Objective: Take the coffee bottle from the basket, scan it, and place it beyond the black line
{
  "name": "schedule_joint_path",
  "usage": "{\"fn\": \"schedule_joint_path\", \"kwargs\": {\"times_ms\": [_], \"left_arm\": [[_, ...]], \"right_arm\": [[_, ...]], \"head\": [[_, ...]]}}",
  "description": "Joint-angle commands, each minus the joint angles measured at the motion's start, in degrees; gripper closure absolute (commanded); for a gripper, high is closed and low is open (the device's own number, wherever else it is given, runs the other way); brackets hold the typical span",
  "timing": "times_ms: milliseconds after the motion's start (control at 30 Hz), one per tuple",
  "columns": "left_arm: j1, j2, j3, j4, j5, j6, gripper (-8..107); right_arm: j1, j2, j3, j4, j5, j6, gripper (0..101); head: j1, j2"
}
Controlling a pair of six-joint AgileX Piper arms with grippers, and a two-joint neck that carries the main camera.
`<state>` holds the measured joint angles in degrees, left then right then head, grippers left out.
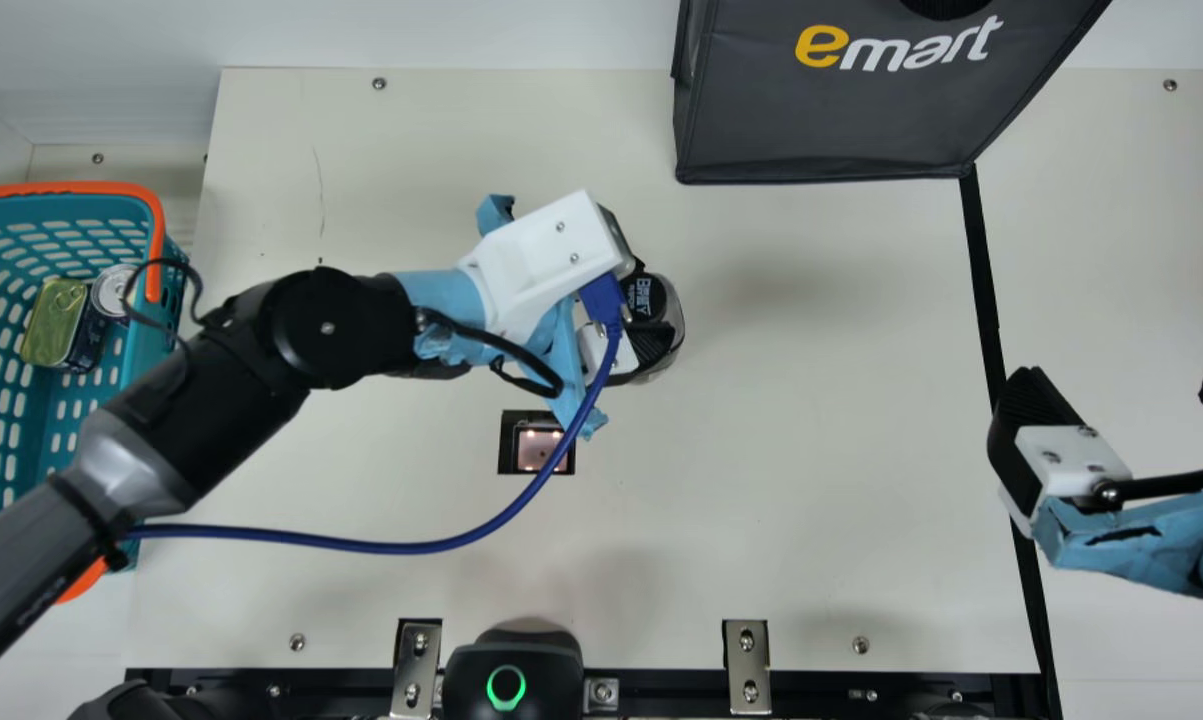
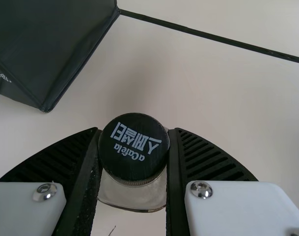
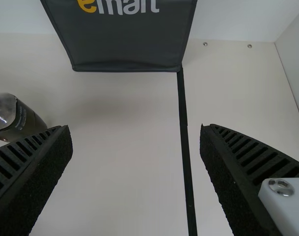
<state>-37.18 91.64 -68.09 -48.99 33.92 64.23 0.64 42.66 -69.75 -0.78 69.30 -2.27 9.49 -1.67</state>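
Black plastic is covering the top of the coffee bottle (image 3: 14, 118) as a cap (image 2: 133, 150), and the left fingers (image 2: 70, 162) are holding the bottle from both sides, just under and beside this cap. The bottle is being held above or on the desk (image 1: 811, 480), near the small lit window (image 1: 541, 450), which I am taking for the scanner; whether the base is touching, I cannot tell. So the taking from the basket (image 1: 157, 250) is looking finished, and two tins (image 1: 51, 320) are remaining inside. About the scan, the pictures are not showing me if it is done. The placing is surely waiting, because the bottle is being kept on the basket's side of the black line (image 1: 983, 270). Farther out, the right fingers (image 3: 228, 172) are standing wide apart and holding nothing, with the line running between them, while the dark bag (image 1: 831, 110) is sitting at the line's far end.
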Motion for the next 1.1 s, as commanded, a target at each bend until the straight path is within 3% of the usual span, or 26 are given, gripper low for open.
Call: {"fn": "schedule_joint_path", "kwargs": {"times_ms": [0, 533, 1067], "left_arm": [[-0.30, 0.67, -0.46, 0.30, -0.10, -0.16, 89], [-1.92, 4.49, -4.95, 3.24, -0.03, -2.64, 89], [-1.98, 6.45, -5.64, 3.84, -0.18, -1.86, 85]], "right_arm": [[0.00, 0.00, 0.00, 0.00, 0.00, 0.00, 10], [0.00, 0.00, 0.00, 0.00, 0.00, 0.00, 10], [0.00, 0.00, 0.00, 0.00, 0.00, 0.00, 10]], "head": [[-1.57, 0.09], [-1.57, 0.09], [-1.57, 0.09]]}}
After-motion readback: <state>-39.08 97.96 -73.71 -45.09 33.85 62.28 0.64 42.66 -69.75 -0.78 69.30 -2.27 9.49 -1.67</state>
